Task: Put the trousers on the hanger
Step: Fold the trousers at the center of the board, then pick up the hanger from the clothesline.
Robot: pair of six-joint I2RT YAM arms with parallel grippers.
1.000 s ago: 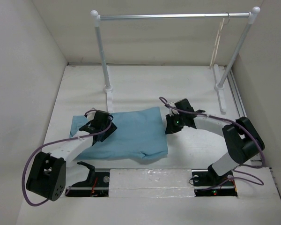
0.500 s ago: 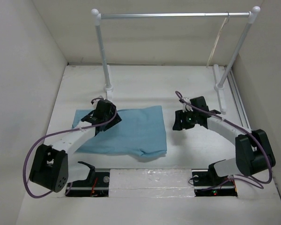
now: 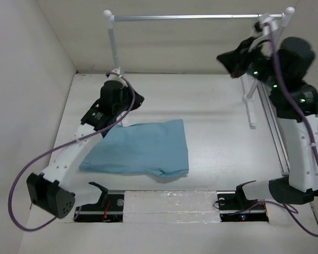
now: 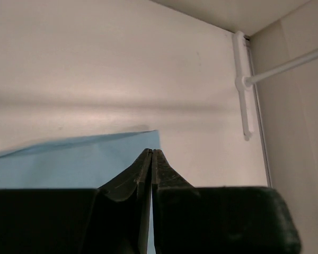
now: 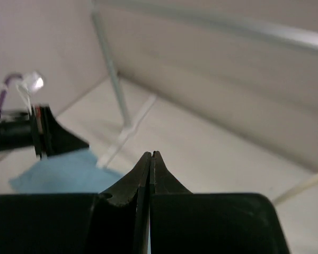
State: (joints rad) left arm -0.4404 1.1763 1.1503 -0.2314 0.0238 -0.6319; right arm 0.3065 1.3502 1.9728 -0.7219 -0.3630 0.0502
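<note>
**Tabletop stock: folded trousers, one rail, two arms**

1. Tabletop (image 3: 217, 132): white, flat, walled on three sides by pale panels. It carries every item below.

2. Rail (image 3: 185, 17): silver bar across the far end, held up by two white posts. The left post (image 3: 114, 58) rises from a foot just beyond the cloth. The right post's foot (image 4: 243, 84) lies along the right wall.

3. Right arm (image 3: 297, 121): white and black, reared high from its base at the near edge. Its upper links stand in front of the rail's right end.

4. Left arm (image 3: 69, 153): white and black, stretched from the near left corner toward the left post, with a purple cable looping beside it.

5. Trousers (image 3: 140, 151): light blue and folded into a rough rectangle. They lie flat on the tabletop left of centre, between the left post's foot and the arm bases. Nothing holds them.

6. Left hand (image 3: 139, 98): black, raised over the tabletop just past the far edge of the cloth. Its wrist view shows the fingers pressed tip to tip with nothing between them.

7. Right hand (image 3: 222, 58): black, high up near the rail's right end, pointing left. Its fingers are closed flat together and grip nothing.

8. Hanger: not to be made out, as the right arm covers that end of the rail.
</note>
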